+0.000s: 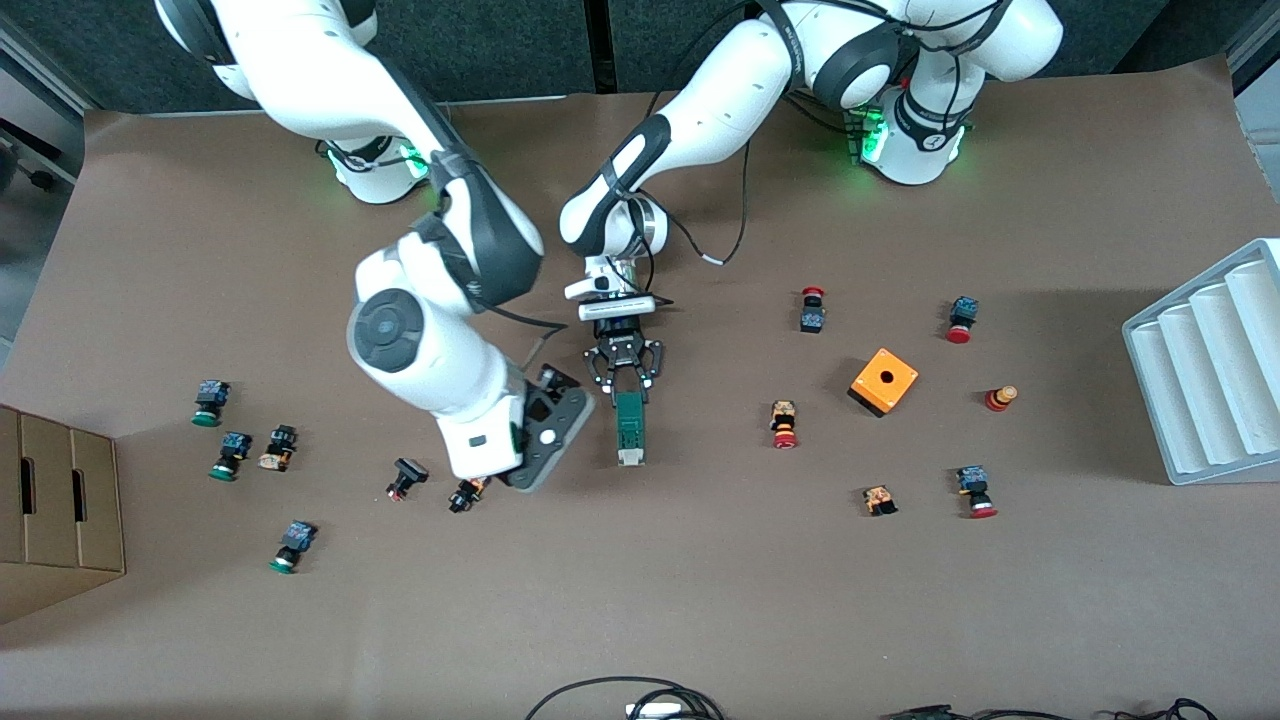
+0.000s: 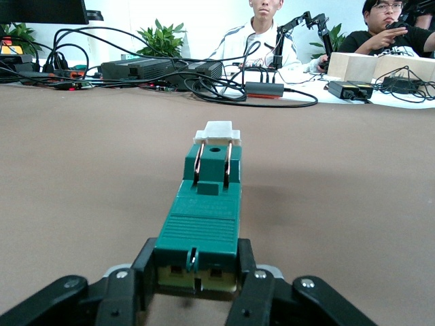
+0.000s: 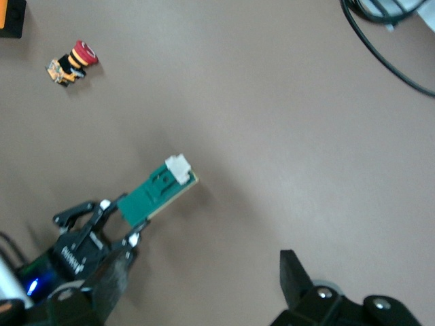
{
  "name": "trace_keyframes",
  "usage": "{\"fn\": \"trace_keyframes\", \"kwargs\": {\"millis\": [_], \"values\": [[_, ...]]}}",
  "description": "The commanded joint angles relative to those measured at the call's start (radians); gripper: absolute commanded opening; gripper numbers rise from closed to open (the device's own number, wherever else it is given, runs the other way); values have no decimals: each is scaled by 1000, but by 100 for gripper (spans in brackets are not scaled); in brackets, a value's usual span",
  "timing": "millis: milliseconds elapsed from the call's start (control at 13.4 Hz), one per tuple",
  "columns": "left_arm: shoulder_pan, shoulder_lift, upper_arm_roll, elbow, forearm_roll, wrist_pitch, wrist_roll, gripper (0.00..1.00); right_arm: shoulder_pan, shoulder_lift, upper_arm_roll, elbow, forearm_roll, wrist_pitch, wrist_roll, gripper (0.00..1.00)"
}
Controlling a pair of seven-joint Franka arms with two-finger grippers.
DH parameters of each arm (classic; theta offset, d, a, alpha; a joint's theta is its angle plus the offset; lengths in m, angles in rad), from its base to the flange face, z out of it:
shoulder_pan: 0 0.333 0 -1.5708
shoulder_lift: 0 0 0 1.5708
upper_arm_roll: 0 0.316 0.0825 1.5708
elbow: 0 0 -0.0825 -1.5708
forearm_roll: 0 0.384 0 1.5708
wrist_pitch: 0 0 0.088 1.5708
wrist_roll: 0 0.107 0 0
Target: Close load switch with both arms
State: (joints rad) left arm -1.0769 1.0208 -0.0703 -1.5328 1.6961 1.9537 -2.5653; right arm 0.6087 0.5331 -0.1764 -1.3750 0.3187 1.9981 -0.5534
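The load switch (image 1: 629, 428) is a narrow green block lying on the table mid-way between the arms. Its white sliding piece (image 1: 630, 458) is at the end nearer the front camera. My left gripper (image 1: 627, 385) is shut on the switch's other end; in the left wrist view the fingers (image 2: 129, 292) clamp the green body (image 2: 204, 217), with the white piece (image 2: 216, 131) ahead. My right gripper (image 1: 548, 432) is open and empty, over the table just beside the switch toward the right arm's end. The right wrist view shows the switch (image 3: 156, 193) and the left gripper (image 3: 95, 227).
An orange cube (image 1: 884, 381) and red-capped push-buttons (image 1: 783, 424) lie toward the left arm's end, near a grey ribbed tray (image 1: 1215, 360). Green-capped buttons (image 1: 230, 455), small black buttons (image 1: 405, 478) and a cardboard box (image 1: 55, 510) lie toward the right arm's end.
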Motion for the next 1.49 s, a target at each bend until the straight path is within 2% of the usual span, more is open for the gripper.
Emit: {"fn": "trace_keyframes", "kwargs": {"millis": [0, 374, 673, 822, 971, 1121, 1420], "values": [[-2, 22, 7, 19, 0, 11, -12, 43, -61, -83, 9, -15, 25, -120, 52, 100], [-2, 22, 9, 19, 0, 11, -10, 43, -130, -192, 6, -21, 2, -266, 294, 100], [-2, 21, 7, 20, 0, 11, -9, 43, -220, -261, 8, -38, -127, -338, 366, 100], [0, 21, 7, 20, 0, 11, -9, 43, -294, -265, 6, -32, -136, -396, 476, 100], [-2, 21, 7, 20, 0, 11, -7, 43, -392, -269, 9, -32, -171, -404, 491, 100], [-2, 19, 7, 22, -1, 11, -7, 43, -441, -284, 14, -41, -199, -412, 492, 100], [-2, 19, 7, 22, -1, 11, -7, 43, -481, -321, 17, -62, -225, -498, 500, 100]]}}
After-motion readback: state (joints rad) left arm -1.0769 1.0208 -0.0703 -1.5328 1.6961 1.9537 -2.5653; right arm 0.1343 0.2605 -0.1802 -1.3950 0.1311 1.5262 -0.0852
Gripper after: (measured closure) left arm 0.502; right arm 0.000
